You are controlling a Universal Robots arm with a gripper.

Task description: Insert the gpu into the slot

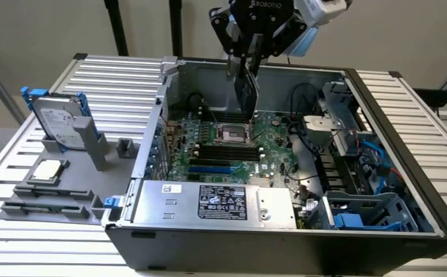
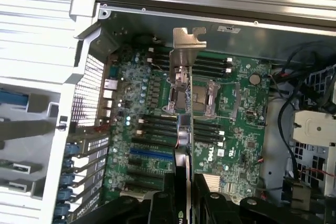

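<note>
Gripper [image 1: 248, 60] upper centre of exterior view, pinching top edge of gpu [image 1: 246, 92]. Card hangs upright, on edge, over rear of motherboard [image 1: 273, 135] inside open case [image 1: 207, 242]; seems clear of board. Slot [image 1: 210, 171], blue strip lower centre of board, just in front of black memory slots [image 1: 223, 151], bare; card well apart from it. Pickup done; lining up over slot and seating not yet done. Wrist view: gpu [image 2: 182, 129] edge-on between fingers, metal bracket [image 2: 189, 38] at far end

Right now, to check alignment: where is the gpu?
Exterior view, centre top: the gpu hangs upright in the end effector above the processor socket, apart from the slot.
</note>
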